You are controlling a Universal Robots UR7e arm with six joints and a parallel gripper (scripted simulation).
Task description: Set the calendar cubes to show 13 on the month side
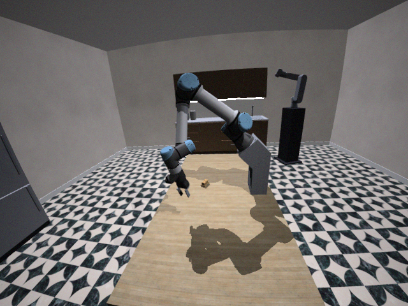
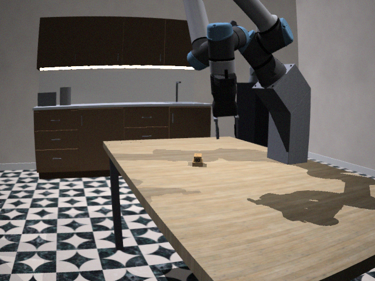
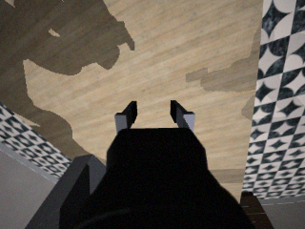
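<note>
Surface: showing pale, streaked wood grain; the surface point(image 1: 217, 276) point(image 2: 229, 187) point(image 3: 157, 72) is carrying dark, hard-edged arm shadows.
Calendar: resting on the surface; the small calendar point(image 1: 204, 183) point(image 2: 197, 160) is showing blocky, orange-tan shapes, with a dark mark on the side facing the exterior view; its digits are too small to read surely.
Arm: bending high at the elbow; the arm point(image 1: 214, 102) point(image 2: 222, 45) is joining smooth grey tubes with blue caps and leaning from an angular grey pedestal point(image 1: 261, 171) point(image 2: 299, 133).
Pincer: hanging above the surface, apart from the calendar; the pincer point(image 1: 183, 193) point(image 2: 226, 137) point(image 3: 153, 107) is standing wide open, holding nothing.
Edges: running near the pincer on one side; bare wood is stretching between calendar and pedestal.
</note>
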